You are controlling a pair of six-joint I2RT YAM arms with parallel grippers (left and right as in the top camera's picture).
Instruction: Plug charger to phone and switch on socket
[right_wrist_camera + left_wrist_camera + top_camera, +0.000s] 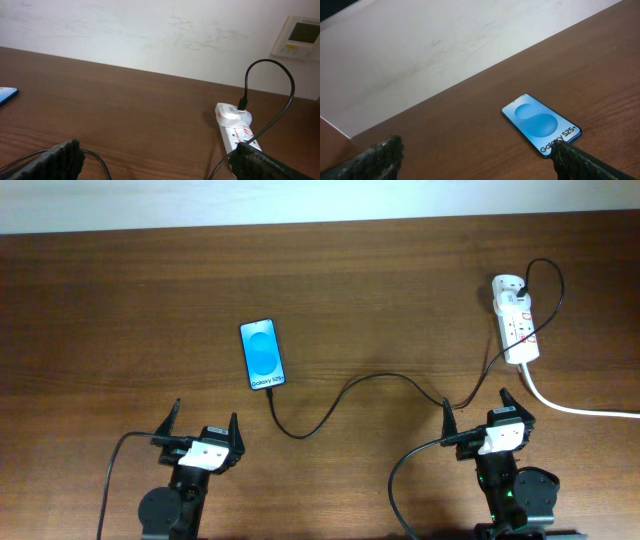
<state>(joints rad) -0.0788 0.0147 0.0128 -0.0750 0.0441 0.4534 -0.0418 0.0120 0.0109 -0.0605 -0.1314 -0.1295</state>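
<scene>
Both tools stand spread wide and empty at the near edge of the bench [100, 300]: left tool [205, 418], right tool [476, 412]. Beyond the left tool lies the phone [262, 356], screen up. The charger [350, 385] runs from the phone's near end, past the right tool, to the socket [517, 325] at far right.

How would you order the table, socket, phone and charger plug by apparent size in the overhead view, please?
Largest: table.
Next: socket and phone, too alike to rank; socket longer, phone wider.
Smallest: charger plug.
</scene>
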